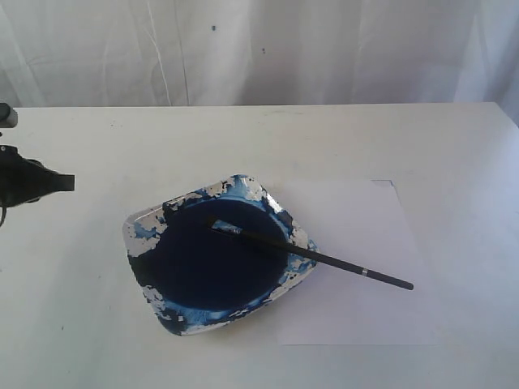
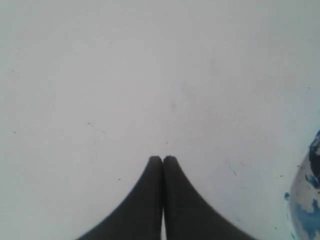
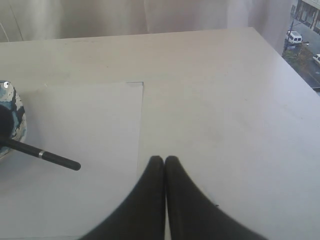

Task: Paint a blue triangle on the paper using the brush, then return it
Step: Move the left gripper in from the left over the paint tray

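Note:
The black-handled brush (image 1: pixel 312 256) lies across the paint dish (image 1: pixel 154 288), its bristles over the dark blue pool and its handle end (image 3: pixel 59 160) sticking out over the paper (image 1: pixel 357 243). The white paper (image 3: pixel 85 130) is blank; no blue triangle shows on it. My left gripper (image 1: pixel 65 183) hovers at the exterior view's left edge, left of the dish, shut and empty; its wrist view shows the tips (image 2: pixel 163 159) pressed together over bare table. My right gripper (image 3: pixel 164 159) is shut and empty, near the paper's right edge; it is out of the exterior view.
The dish's blue-smeared rim (image 2: pixel 306 200) shows at the edge of the left wrist view. A white curtain (image 1: pixel 259 49) hangs behind the table's (image 1: pixel 405 138) far edge. A window with parked cars (image 3: pixel 300 35) shows past the table's corner.

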Available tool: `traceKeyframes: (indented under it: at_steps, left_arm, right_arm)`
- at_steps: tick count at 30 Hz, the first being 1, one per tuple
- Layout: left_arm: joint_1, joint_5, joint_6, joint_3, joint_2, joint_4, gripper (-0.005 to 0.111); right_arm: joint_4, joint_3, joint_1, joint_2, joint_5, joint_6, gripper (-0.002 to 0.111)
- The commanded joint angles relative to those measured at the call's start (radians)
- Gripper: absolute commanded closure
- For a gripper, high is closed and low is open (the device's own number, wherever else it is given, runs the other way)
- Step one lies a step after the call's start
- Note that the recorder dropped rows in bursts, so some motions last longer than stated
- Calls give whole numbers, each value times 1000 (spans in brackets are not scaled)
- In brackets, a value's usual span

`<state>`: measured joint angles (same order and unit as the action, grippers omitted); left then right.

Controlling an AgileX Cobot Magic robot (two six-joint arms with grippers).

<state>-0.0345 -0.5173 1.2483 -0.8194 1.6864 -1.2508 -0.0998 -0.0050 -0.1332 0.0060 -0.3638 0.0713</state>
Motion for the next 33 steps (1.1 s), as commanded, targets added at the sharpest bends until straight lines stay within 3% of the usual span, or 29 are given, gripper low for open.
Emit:
traceKeyframes:
  at_steps: [1,23,27,33]
  left_arm:
    - [7,-46,8,-52,85,-11,107]
    - [23,-704,59,-148,142,-91,107]
    - [94,-704,90,-148,128,-77,107]
    - [279,-704,76,-191,128,-114,107]
  right_arm:
    - [-2,5,6,-6,11,3,108]
    - [-2,5,6,-6,11,3,108]
    - [-2,5,6,-6,11,3,108]
    - [-2,5,6,-6,11,3,108]
